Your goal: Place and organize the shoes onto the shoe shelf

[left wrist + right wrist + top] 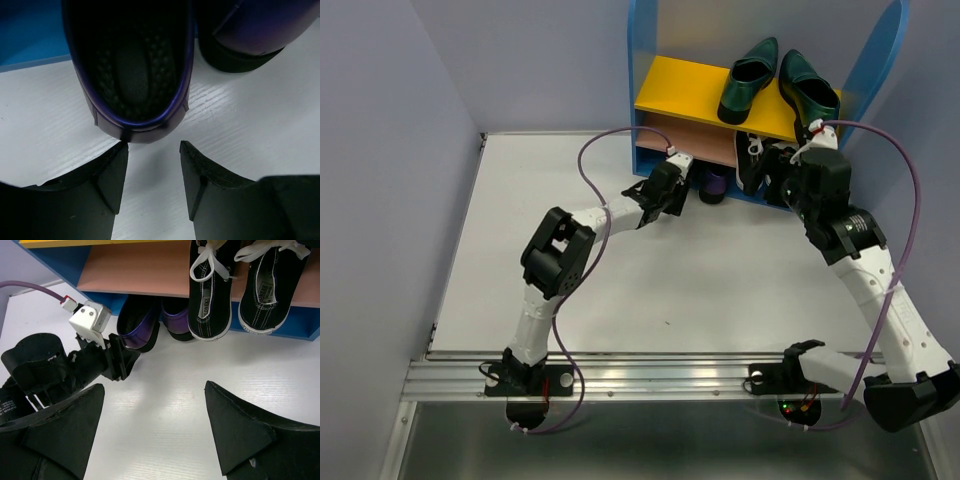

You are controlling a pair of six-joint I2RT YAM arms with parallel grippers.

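White desk (650, 300) gives open room from the shoe shelf (675, 90) front back to the arm bases; grey wall (380, 150) runs along the desk's left edge. Green loafers (748, 82) sit on the right part of the shelf's yellow top board. Black sneakers (210, 285) are on the tan middle board, heels overhanging its front edge. Purple shoes (137, 330) sit under that board, heels poking past the shelf front onto the desk. Left jaws are apart, holding nothing, tips just behind the heel of the purple shoe nearer the shelf's left panel. Right jaws are apart, holding nothing, in front of the sneakers with open desk between.

A lab test cell: plain walls (380, 200) enclose a white table (720, 290) (aluminium mounting rail (660, 378)).
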